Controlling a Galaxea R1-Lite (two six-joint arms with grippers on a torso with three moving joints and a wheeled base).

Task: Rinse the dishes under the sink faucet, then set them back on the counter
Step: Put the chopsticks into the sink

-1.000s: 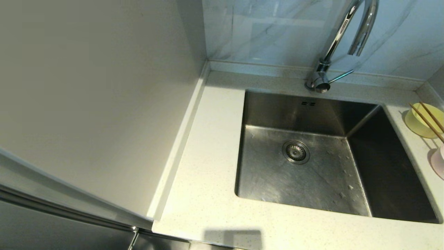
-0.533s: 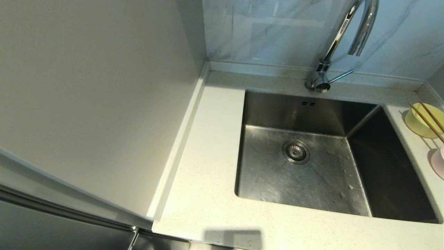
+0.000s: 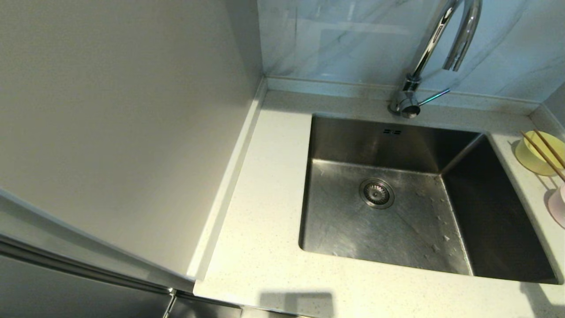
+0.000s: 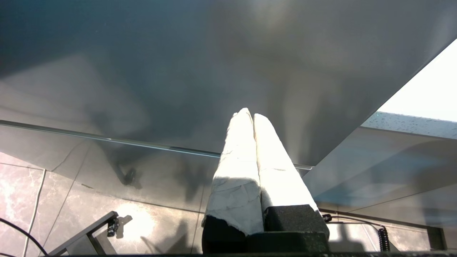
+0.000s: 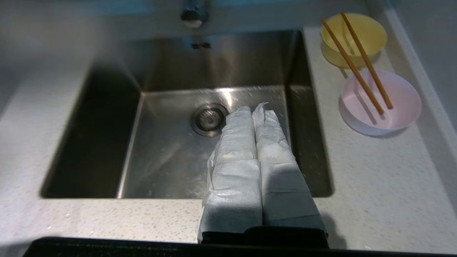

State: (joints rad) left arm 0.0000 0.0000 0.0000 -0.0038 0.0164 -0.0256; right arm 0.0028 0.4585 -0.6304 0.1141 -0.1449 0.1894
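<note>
Near: a new shadow at the off-white speckled counter's five-o'clock corner suggests the right arm's approach. Right gripper, jaws pressed together, empty, above square steel sink. At two o'clock: pale pink bowl, yellow-green bowl, brown wooden chopsticks across both. Far: chrome gooseneck faucet. Left gripper, jaws together, parked below. No legible writing.

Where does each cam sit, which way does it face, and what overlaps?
Head: high, looking down at sink, faucet, counter; no arms show.
Left wrist: low beside the cabinet, facing its dark front; shut left gripper shows.
Right wrist: above the counter's front edge, facing the sink; shut right gripper shows.
Shared, head and right wrist: yellow-green bowl, chopsticks, drain.
</note>
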